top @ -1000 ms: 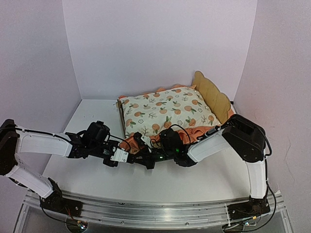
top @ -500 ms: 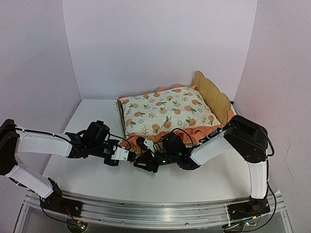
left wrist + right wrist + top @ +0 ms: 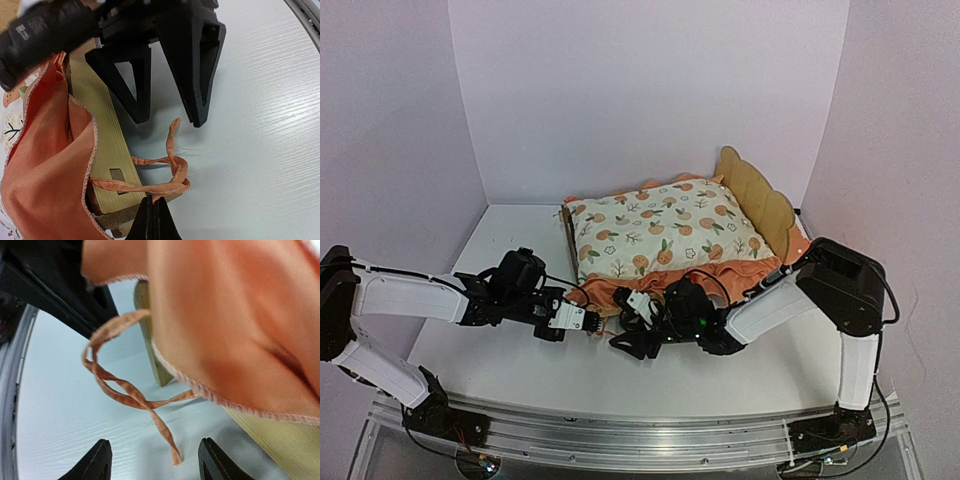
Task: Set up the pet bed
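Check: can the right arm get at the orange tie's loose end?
Probably yes: the right gripper has its jaws open right at the free end of the orange tie, with the bed's board, orange cloth and the left gripper nearby. The left gripper pinches the tie farther along.

The pet bed [image 3: 107, 150] is matt plywood; pad [image 3: 45, 170] and ribbon [image 3: 172, 145], orange cloth.

Blurred white-print label [image 3: 31, 26] on right gripper [image 3: 169, 122] body, unreadable, no other legible text
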